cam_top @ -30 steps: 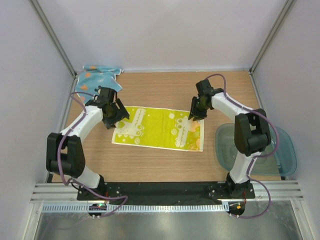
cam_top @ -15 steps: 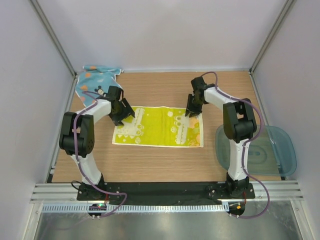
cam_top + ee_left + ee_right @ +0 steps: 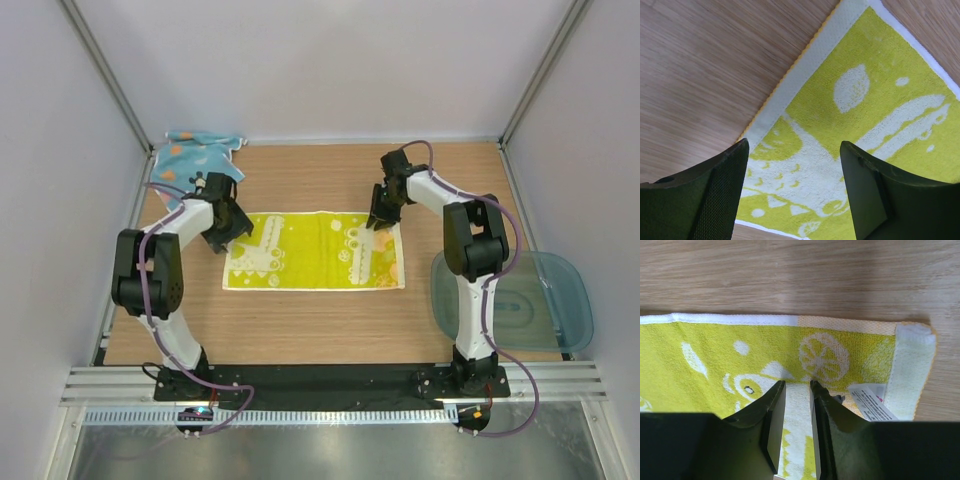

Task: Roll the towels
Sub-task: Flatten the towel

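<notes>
A yellow-green terry towel with white print [image 3: 715, 342] lies flat on the light wooden table [image 3: 790, 275]. Its right end is folded over as a pale strip [image 3: 912, 367]. A small white label with black print [image 3: 871, 402] lies just beside the fold. The right gripper [image 3: 796, 386] is over the towel, its 2 dark fingers close together; pale cloth shows in the narrow gap, but if it is pinched I cannot tell.

Blue tub [image 3: 565, 300], rt table [image 3: 320, 325] edge
</notes>
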Available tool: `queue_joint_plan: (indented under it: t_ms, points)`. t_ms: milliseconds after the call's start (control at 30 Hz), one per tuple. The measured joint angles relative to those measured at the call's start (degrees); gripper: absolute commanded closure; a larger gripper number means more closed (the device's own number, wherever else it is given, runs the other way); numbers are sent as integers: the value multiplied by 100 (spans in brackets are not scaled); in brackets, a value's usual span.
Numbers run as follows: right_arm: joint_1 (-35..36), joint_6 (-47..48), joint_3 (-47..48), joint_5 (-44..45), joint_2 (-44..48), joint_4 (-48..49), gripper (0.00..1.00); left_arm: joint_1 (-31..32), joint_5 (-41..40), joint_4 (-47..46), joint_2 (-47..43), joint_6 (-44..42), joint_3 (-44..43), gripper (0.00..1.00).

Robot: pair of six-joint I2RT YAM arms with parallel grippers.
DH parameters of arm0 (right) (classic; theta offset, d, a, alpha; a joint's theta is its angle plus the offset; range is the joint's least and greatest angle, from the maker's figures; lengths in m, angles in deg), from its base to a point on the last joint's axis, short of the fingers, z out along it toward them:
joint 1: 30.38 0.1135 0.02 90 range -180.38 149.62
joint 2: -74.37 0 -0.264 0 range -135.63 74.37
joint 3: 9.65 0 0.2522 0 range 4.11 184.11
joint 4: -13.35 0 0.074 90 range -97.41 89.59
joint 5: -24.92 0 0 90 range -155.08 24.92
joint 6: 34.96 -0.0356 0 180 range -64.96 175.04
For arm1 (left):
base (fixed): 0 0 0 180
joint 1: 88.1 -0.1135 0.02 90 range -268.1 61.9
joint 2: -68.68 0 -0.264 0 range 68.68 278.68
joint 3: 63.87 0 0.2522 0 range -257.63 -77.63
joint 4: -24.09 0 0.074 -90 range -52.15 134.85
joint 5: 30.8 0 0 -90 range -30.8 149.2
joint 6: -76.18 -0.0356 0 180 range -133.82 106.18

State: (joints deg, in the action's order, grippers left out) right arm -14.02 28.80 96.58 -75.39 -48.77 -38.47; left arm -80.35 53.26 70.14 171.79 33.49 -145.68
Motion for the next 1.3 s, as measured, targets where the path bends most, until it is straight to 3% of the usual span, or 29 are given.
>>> queue_joint_plan:
  t_ms: [233,333,500,633,833,1000,1300]
  points:
    - [2,37,153,-177,-92,7,62,-17,-170,238,-251,-22,-4,25]
    - [7,61,166,-240,-98,33,56,-17,-240,374,-422,-83,-17,25]
    - [42,61,162,-66,85,-85,36,-17,-345,643,-1082,-140,-35,24]
    - [52,57,-243,212,839,-133,35,-17,-326,673,-1891,-138,234,24]
    - [57,42,-1266,629,2319,-186,34,-11,-17,570,-2765,-157,1355,22]
    - [57,33,-1766,728,2527,-179,34,107,393,251,-2400,-175,1519,22]
    - [79,35,-2026,767,2553,-256,34,151,901,-568,-1095,-136,977,23]
